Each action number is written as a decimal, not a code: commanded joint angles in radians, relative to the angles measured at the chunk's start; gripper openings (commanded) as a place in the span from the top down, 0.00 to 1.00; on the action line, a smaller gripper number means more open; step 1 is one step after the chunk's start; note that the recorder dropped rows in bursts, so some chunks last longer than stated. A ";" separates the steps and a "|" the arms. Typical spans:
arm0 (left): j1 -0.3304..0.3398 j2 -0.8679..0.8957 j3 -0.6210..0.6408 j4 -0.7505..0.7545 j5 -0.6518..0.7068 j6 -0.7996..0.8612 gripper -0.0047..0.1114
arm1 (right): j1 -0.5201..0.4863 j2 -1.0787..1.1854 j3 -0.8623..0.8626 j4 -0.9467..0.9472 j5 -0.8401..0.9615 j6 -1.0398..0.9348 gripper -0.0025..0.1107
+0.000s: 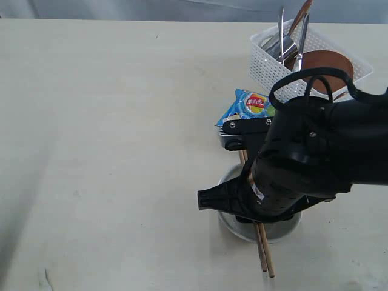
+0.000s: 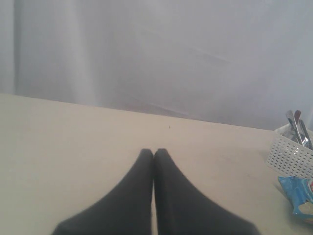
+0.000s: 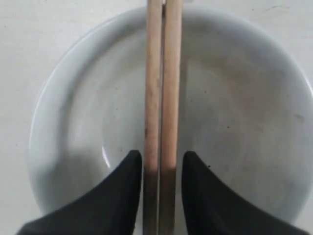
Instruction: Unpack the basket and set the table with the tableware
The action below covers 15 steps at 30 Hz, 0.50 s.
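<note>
The right gripper (image 3: 162,157) hangs straight down over the bowl (image 3: 234,122). Its two black fingers (image 3: 128,176) stand close on either side of the chopsticks (image 3: 162,73), which lie side by side across the bowl. The fingers' dark edges merge with shadow, so I cannot tell whether they press on the sticks or stand just clear. From the outside camera this gripper is hidden under the bulky right arm (image 1: 315,157), which also covers most of the bowl. Only part of the bowl's rim shows, with the stick ends poking out onto the table (image 1: 109,121). A small pale sticker on the arm is too small to read.

Just beyond the arm lies a blue bag (image 1: 248,104), its near end hidden by the arm. It carries a round red and yellow logo whose lettering cannot be read. Behind it, at the far right of the table, stands the basket (image 1: 267,66). It holds a brown plate (image 1: 324,60) leaning on edge, partly hidden by the arm's cable loop. A steel cup (image 1: 284,45) also shows, with steel cutlery (image 1: 280,24) and a brown spoon handle (image 1: 301,15) standing up; their lower parts are hidden.

The left gripper (image 2: 154,152) is closed on nothing, its fingers pressed together. It sits high over bare table and points level toward the far edge. The basket and bag are cut off at the side of its view.
</note>
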 commanded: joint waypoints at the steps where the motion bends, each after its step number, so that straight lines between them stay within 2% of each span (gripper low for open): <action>1: -0.003 -0.001 0.002 0.010 0.002 0.006 0.96 | -0.001 -0.015 0.000 -0.009 0.006 0.006 0.72; 5: -0.003 -0.001 0.002 0.010 0.002 0.006 0.96 | -0.001 -0.034 0.000 -0.015 0.006 0.006 0.70; 10: -0.003 -0.001 0.002 0.010 0.002 0.006 0.96 | -0.001 -0.034 0.000 -0.015 0.006 0.006 0.49; 15: -0.003 -0.001 0.002 0.010 0.000 0.006 0.96 | -0.001 -0.034 0.000 -0.016 0.006 0.006 0.48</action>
